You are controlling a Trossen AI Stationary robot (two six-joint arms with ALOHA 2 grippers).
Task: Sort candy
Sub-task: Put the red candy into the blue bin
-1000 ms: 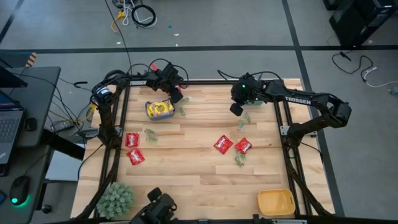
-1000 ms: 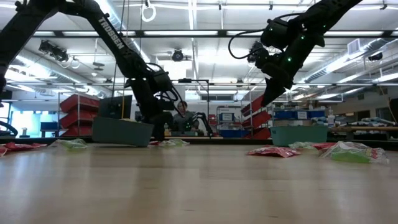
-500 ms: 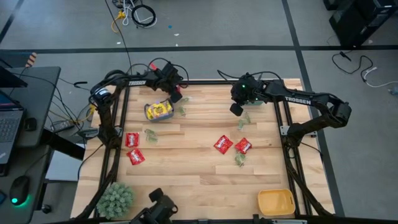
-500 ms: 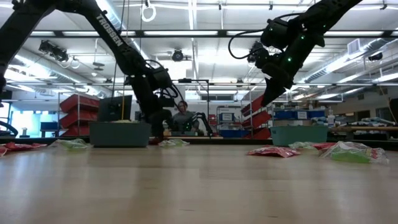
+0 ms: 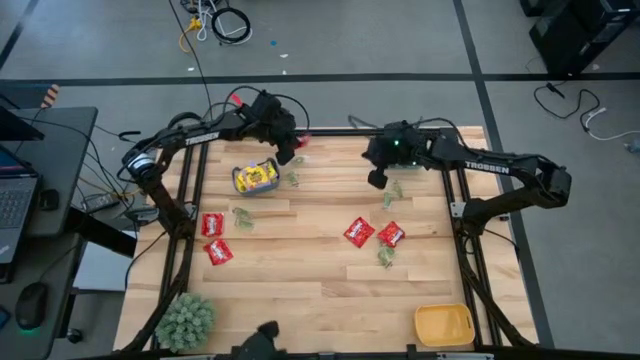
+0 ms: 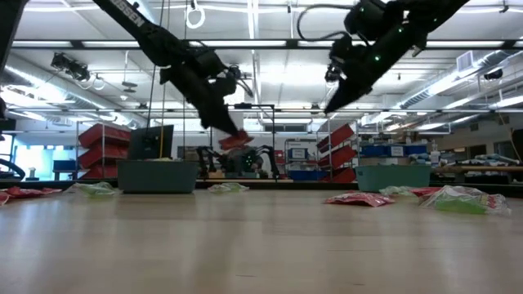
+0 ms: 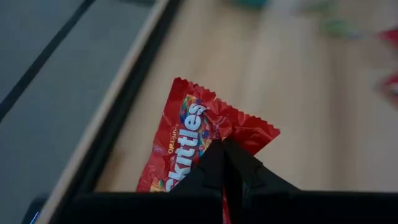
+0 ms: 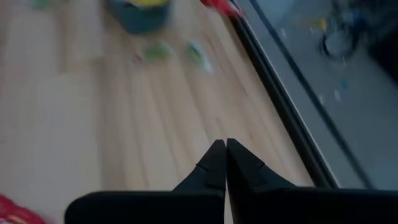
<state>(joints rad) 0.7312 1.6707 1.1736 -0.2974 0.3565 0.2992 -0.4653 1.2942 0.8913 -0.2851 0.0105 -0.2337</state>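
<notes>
The wooden table (image 5: 300, 270) carries a teal bin (image 5: 255, 178) of yellow candy near the left gripper (image 5: 292, 150), red packets (image 5: 211, 237) (image 5: 372, 233), pale green packets (image 5: 390, 192) beneath the right gripper (image 5: 377, 178), a yellow-orange bin (image 5: 443, 325) and a fuzzy green plant (image 5: 186, 318).

fuzzy green plant (image 5: 186, 318) and yellow bin (image 5: 444, 325) — opposite near corners.

One camera looks straight down on the whole counter (image 5: 300, 270); another sits level with its surface, facing the room. Wrist cameras look closely past each tool, seemingly at the same counter edge.
</notes>
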